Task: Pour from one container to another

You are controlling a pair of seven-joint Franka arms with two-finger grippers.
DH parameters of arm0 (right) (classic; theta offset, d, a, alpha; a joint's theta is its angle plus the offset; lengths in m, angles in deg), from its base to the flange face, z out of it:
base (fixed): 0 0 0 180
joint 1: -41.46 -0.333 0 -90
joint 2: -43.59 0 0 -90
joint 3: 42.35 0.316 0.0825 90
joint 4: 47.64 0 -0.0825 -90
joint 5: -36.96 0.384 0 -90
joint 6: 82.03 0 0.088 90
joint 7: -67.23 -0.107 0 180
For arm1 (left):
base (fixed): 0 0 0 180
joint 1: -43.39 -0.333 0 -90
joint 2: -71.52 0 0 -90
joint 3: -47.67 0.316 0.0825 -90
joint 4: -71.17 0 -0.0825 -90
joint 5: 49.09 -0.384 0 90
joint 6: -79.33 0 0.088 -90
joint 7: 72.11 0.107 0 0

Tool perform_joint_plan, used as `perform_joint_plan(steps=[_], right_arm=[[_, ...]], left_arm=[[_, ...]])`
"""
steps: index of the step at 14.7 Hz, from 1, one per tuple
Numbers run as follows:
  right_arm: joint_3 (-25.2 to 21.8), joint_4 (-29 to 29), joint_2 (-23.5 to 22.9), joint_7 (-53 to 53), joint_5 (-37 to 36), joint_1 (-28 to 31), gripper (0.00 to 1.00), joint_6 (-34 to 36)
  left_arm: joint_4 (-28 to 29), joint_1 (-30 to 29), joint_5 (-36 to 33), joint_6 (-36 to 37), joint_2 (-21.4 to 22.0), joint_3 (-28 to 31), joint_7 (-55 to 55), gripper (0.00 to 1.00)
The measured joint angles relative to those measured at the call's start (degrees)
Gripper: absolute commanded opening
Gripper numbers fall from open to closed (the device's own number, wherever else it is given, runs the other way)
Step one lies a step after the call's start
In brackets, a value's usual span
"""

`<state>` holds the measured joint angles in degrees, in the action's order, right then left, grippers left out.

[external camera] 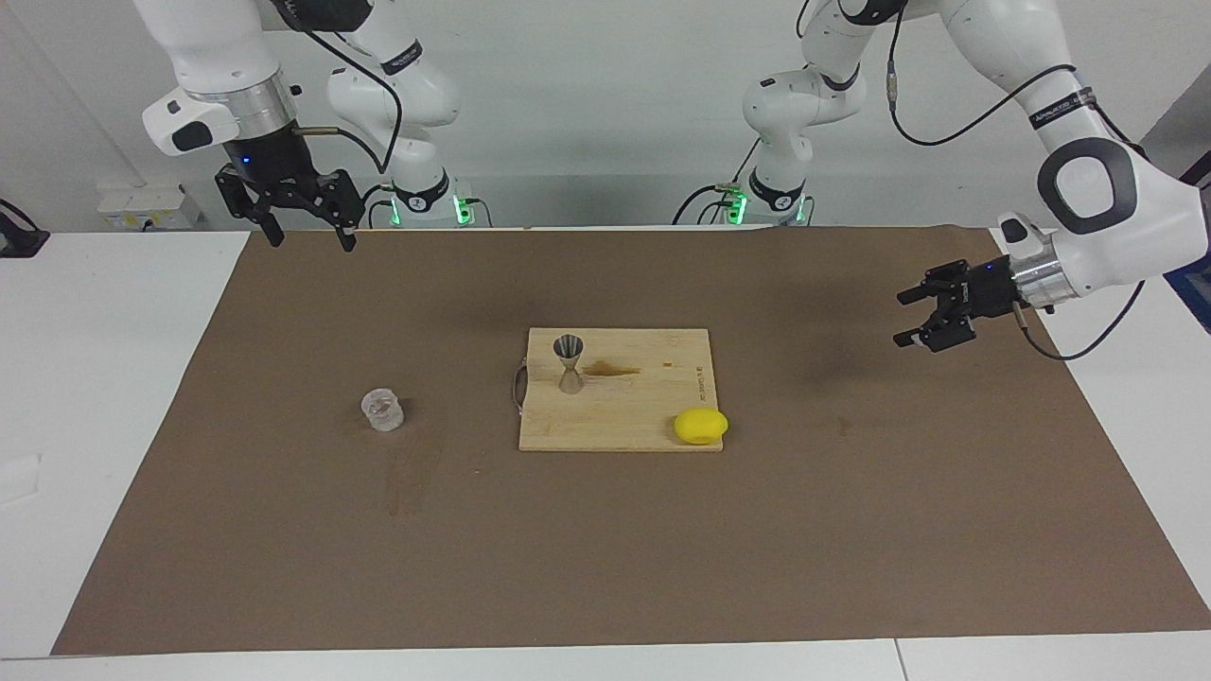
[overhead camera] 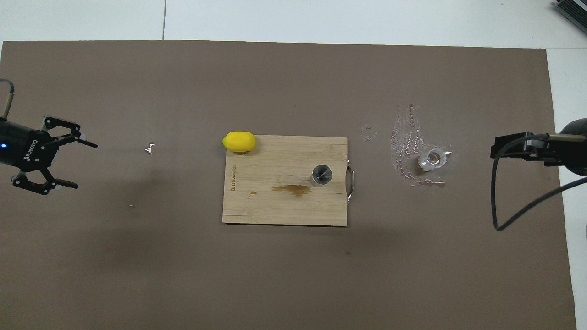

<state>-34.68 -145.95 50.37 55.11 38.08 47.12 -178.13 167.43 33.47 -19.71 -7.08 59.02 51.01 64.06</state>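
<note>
Tumbler (external camera: pixel 382 410) stands alone on mat; lemon (external camera: pixel 701 427) crowds board corner.
</note>
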Motion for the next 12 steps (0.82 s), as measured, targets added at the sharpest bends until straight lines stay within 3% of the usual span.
perform_joint_plan(steps=[8,12], right_arm=[[-0.22,-0.77,-8.45,-18.94,0.46,3.61,1.00,-5.93],[-0.35,-1.73,-16.91,-32.75,6.94,7.36,1.00,-10.55]], left_arm=[[-6.28,1.39,-6.50,0.55,0.01,-0.68,-13.81,1.00],[-7.54,1.39,-6.84,0.52,0.01,-0.55,-17.87,1.00]])
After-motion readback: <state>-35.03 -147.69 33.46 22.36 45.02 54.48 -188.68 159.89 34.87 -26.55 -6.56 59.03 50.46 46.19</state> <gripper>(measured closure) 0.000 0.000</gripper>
